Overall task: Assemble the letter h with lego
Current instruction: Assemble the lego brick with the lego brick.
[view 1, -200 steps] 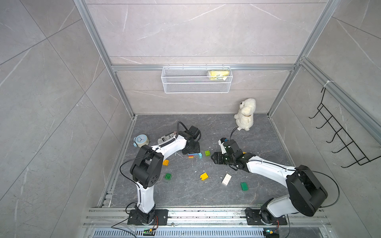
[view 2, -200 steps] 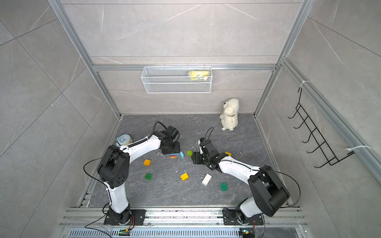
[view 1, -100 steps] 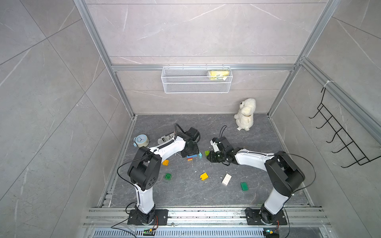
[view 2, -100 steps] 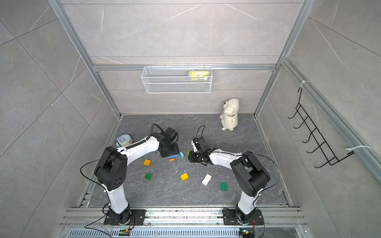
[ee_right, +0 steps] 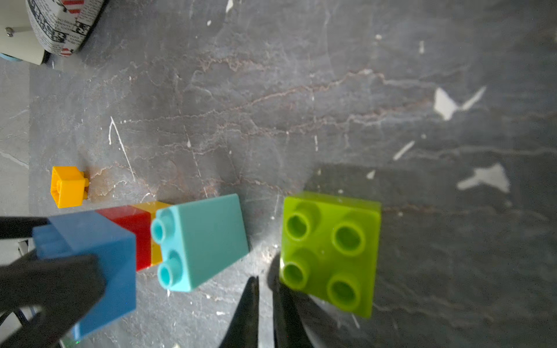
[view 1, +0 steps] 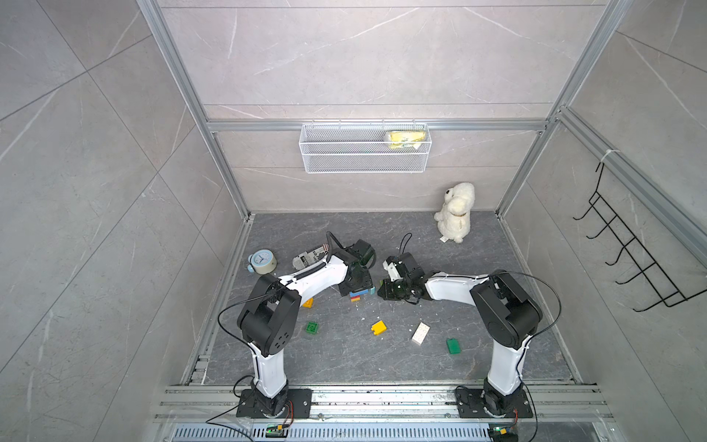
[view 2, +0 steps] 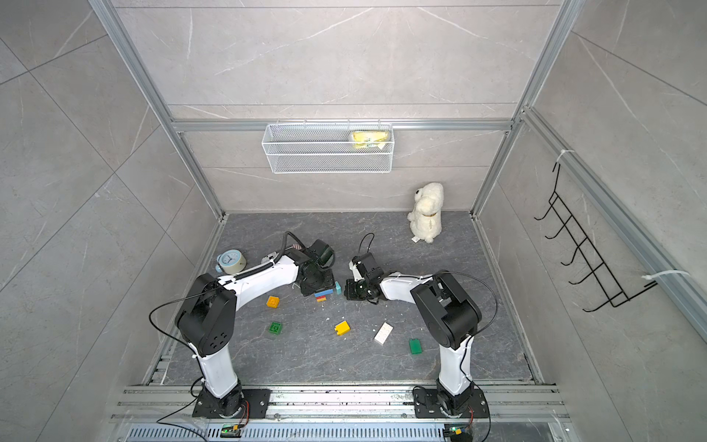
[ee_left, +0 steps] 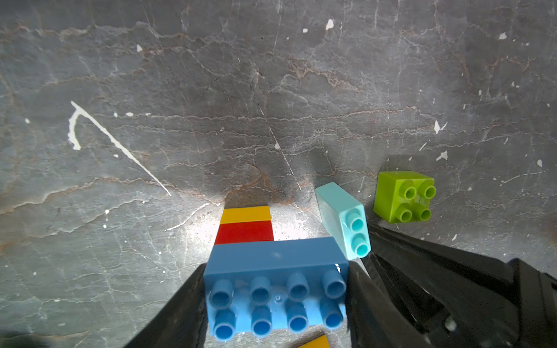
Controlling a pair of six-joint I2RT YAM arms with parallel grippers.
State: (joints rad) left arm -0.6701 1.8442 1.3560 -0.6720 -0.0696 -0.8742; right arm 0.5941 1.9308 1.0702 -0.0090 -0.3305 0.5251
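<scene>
**Operator:** State of both grippers?

**Technician:** The left gripper [ee_left: 274,301] is part open. It clamps the blue eight-stud brick [ee_left: 275,262] end to end along the brick's long axis, which runs left–right. A red brick [ee_left: 244,232] and a yellow brick [ee_left: 245,214] are stacked beneath it. The right gripper [ee_right: 264,289] is nearly closed and holds nothing.

**Operator:** Where is the next piece?

**Technician:** The lime brick [ee_right: 328,253] rests on the floor [ee_right: 301,90], right of the light blue brick [ee_right: 205,241]. It is just beside the right gripper's tips, not between them. The right arm is nearer. It would likely need to open and shift sideways over the lime brick.
</scene>
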